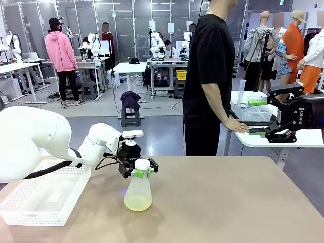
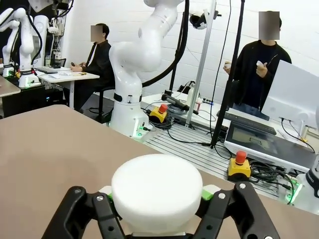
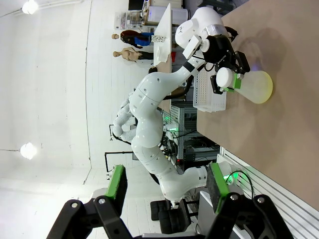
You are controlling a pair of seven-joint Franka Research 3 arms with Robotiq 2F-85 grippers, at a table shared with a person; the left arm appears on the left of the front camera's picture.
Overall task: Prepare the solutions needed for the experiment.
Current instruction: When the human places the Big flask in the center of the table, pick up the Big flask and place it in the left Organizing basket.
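Standing upright on the table (image 1: 228,202) beside the white basket (image 1: 30,212), the flask (image 1: 138,195) of pale yellow liquid is clamped at its neck, under the white stopper (image 2: 157,191), by the left gripper (image 1: 141,172), presumably so it can be lifted without tilting. The right gripper (image 1: 259,116) is held empty, jaws wide apart, well clear at the far right.
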